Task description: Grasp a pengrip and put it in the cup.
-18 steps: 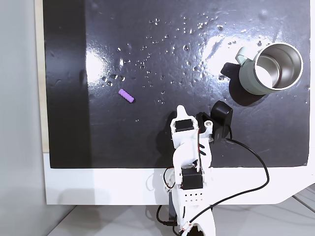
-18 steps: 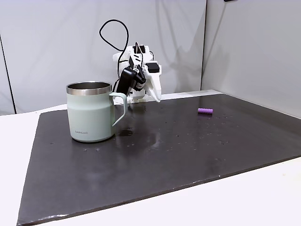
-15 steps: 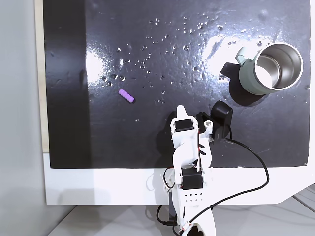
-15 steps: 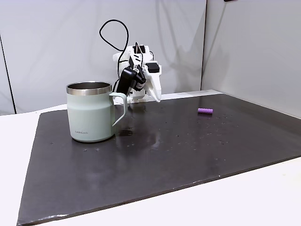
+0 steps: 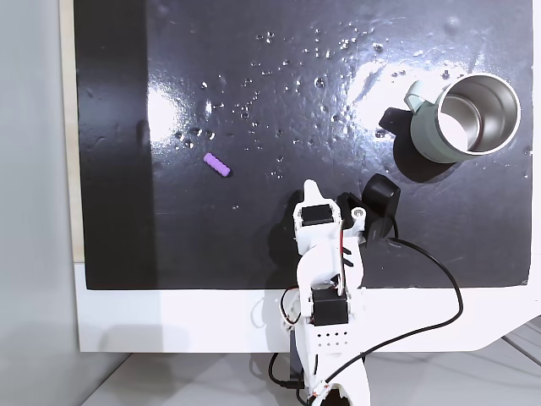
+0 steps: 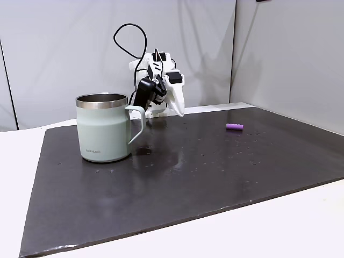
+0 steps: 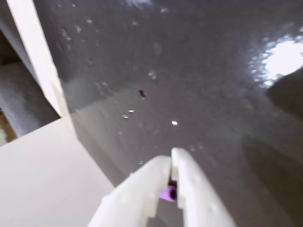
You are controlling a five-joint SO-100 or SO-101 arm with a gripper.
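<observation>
The purple ribbed pengrip (image 5: 216, 165) lies on the black mat, left of the arm and apart from it; in the side fixed view the pengrip (image 6: 234, 127) rests at the mat's far right. The grey-green cup (image 5: 467, 117) stands upright at the right, steel inside, and shows at the left in the side view (image 6: 103, 128). My white gripper (image 5: 310, 188) is folded near the arm's base, tip down (image 6: 179, 110), behind the cup's handle. In the wrist view the gripper (image 7: 171, 158) is shut, with a purple speck (image 7: 166, 193) visible in the slit between its fingers.
The black mat (image 5: 254, 68) is speckled with shiny droplets and glare. A white board (image 5: 169, 321) borders it at the arm's base, with a black cable (image 5: 439, 279) looping right. Grey walls stand behind the arm in the side view.
The arm's head has not shifted. The pengrip and the cup lie where they were.
</observation>
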